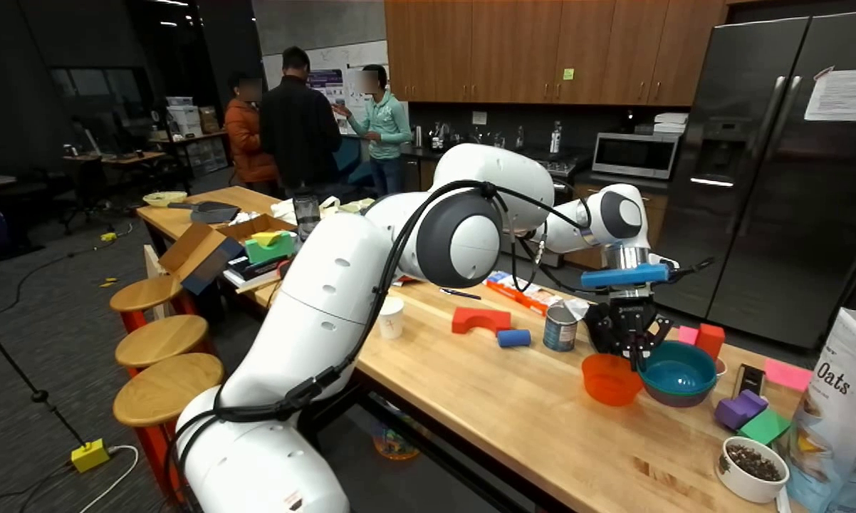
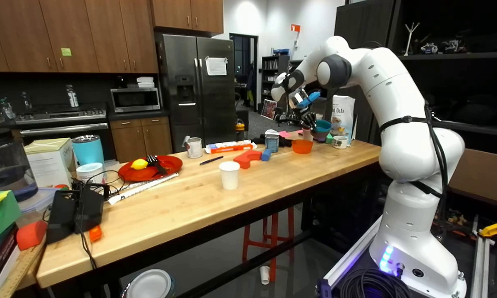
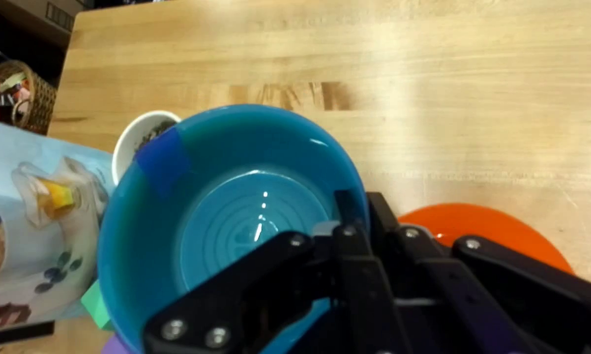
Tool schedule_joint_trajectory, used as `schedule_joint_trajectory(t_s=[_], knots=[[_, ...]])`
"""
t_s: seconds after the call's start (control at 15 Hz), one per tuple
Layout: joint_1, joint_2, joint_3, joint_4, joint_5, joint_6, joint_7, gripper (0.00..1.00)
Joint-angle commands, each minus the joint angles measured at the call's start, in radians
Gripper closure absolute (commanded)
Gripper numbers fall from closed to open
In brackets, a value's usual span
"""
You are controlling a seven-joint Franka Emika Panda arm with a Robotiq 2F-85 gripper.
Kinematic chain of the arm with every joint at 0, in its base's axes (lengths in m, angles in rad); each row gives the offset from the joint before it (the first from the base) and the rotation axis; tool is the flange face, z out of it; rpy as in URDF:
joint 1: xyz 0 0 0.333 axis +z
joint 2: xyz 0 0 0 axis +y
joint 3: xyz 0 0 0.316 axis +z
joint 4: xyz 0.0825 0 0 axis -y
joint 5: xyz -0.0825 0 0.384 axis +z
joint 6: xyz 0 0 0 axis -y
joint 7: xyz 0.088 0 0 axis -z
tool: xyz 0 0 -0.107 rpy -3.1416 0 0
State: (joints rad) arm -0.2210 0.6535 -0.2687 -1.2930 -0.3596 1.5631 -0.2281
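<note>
Pale wooden table point(image 1: 499, 399), brown cabinets point(image 1: 520, 50) behind. In an exterior view: gripper point(image 1: 637, 358) at edge of blue bowl point(image 1: 677, 365), itself between orange bowl point(image 1: 609, 382) and oats bag point(image 1: 837, 406). In an exterior view: white cup point(image 2: 230, 177) upright, well apart from both bowls. Wrist view: fingers point(image 3: 384, 216) nearly together, one inside, one outside, pinching blue bowl's rim.

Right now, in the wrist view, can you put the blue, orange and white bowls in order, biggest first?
1. Blue bowl, perhaps helped by seeming closest to you
2. Orange bowl, partly hidden
3. White bowl, partly hidden too
</note>
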Motion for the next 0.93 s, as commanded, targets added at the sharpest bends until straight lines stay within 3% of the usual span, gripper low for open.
schedule_joint_trajectory(t_s=[0.0, 0.47, 0.87], knots=[[0.003, -0.028, 0.036, -0.024, -0.077, 0.123, -0.015, 0.98], [0.012, -0.081, 0.059, -0.126, -0.120, 0.385, -0.033, 0.98], [0.057, -0.196, 0.037, -0.263, -0.228, 0.462, 0.009, 0.98]])
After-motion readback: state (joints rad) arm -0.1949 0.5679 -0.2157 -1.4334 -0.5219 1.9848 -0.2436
